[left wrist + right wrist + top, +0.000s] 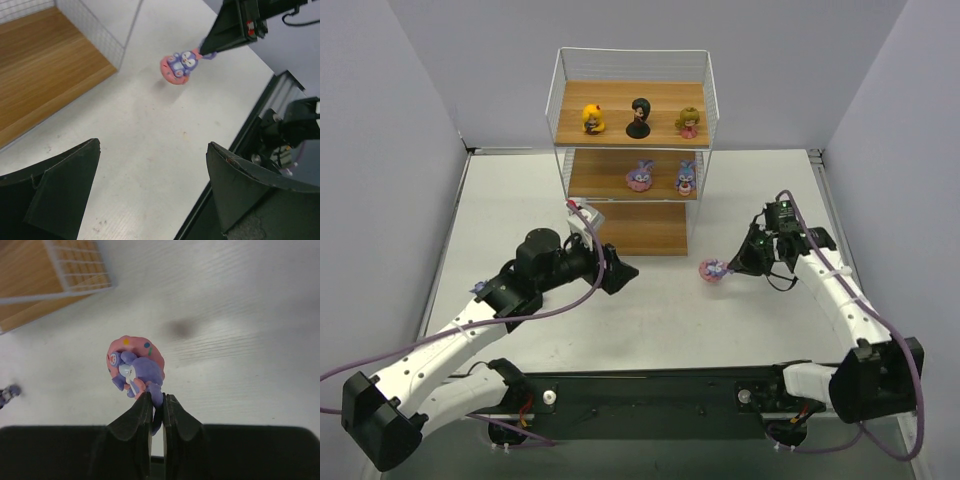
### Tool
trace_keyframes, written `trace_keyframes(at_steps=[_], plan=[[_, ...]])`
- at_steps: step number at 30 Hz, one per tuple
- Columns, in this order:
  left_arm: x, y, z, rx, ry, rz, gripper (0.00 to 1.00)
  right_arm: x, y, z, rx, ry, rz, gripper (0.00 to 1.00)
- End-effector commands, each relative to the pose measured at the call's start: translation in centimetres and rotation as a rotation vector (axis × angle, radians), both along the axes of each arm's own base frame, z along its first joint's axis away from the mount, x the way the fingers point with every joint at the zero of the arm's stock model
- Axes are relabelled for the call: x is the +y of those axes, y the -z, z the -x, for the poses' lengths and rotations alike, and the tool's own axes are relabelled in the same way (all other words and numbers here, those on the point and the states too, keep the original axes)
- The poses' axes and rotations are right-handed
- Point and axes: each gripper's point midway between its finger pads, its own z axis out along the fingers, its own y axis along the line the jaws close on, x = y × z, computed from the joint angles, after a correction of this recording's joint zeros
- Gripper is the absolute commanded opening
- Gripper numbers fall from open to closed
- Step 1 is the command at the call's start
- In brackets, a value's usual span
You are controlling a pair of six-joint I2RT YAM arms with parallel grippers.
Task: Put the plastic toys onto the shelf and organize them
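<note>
Your right gripper (728, 268) has its fingers clenched on a purple-pink bunny (712, 270). In the right wrist view the two fingertips pinch the purple tip at the figure's end, and the rest of the toy sticks out beyond them. The bunny hangs clear of the table (620, 330): its shadow lies on the white surface, apart from the toy. It sits in front of the shelf (663, 105), off the right front corner and near the bottom board, but outside the wire frame.

Your left gripper (620, 275) is released, jaws spread wide and holding nothing. It hovers just in front of the shelf's bottom board, towards the left, and its camera looks across at the held bunny.

On the shelf, you have three dolls upright in a row on the top board: yellow (591, 118), black (639, 118) and olive-pink (688, 122). Two more bunnies (639, 176) stand side by side on the middle board, towards its right half.

A small dark purple object (7, 392) shows at the left edge of the right wrist view, too small to identify.
</note>
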Motion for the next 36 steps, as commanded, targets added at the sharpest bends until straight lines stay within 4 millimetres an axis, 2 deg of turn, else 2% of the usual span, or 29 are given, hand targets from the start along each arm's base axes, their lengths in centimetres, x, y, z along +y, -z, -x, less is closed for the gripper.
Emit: trace_keyframes(at_steps=[1,3,4,6,8,13,14,16,17,21,31,36], plan=[[-2.6,-3.8,2.6,-0.096,0.248,0.088,0.97,4.7,-6.1,3.7,-0.044,-0.208,-0.121,0.00],[-3.1,-4.6,3.0,-0.115,0.289,0.100,0.97,5.2,-7.1,5.5,-0.040,-0.287,-0.088,0.00],[-3.4,-4.8,3.6,-0.110,0.331,0.107,0.97,6.5,-8.1,6.4,-0.056,-0.356,-0.082,0.00],[-3.9,-5.6,3.9,-0.119,0.373,0.125,0.97,7.4,-8.9,7.8,-0.052,-0.418,-0.081,0.00],[-4.7,-6.4,4.3,-0.131,0.404,0.142,0.95,9.2,-10.1,8.9,-0.071,-0.490,-0.096,0.00],[-6.3,-6.9,5.3,-0.171,0.459,0.116,0.95,11.6,-11.5,10.7,-0.080,-0.598,-0.100,0.00],[-6.9,-5.8,6.2,-0.134,0.491,0.087,0.95,11.9,-11.5,10.8,-0.073,-0.609,-0.097,0.00],[-7.8,-5.5,7.1,-0.133,0.529,0.072,0.95,12.8,-12.0,11.3,-0.081,-0.646,-0.103,0.00],[-8.4,-4.7,8.0,-0.114,0.560,0.055,0.94,13.1,-11.9,11.3,-0.073,-0.655,-0.097,0.00],[-9.5,-3.4,9.0,-0.097,0.587,0.032,0.94,14.2,-12.4,11.6,-0.084,-0.700,-0.094,0.00],[-10.0,-0.7,9.0,-0.064,0.590,-0.048,0.91,15.7,-13.6,12.3,-0.101,-0.772,-0.107,0.00],[-10.1,0.2,9.1,-0.053,0.605,-0.077,0.79,16.2,-14.0,12.5,-0.110,-0.794,-0.110,0.00]])
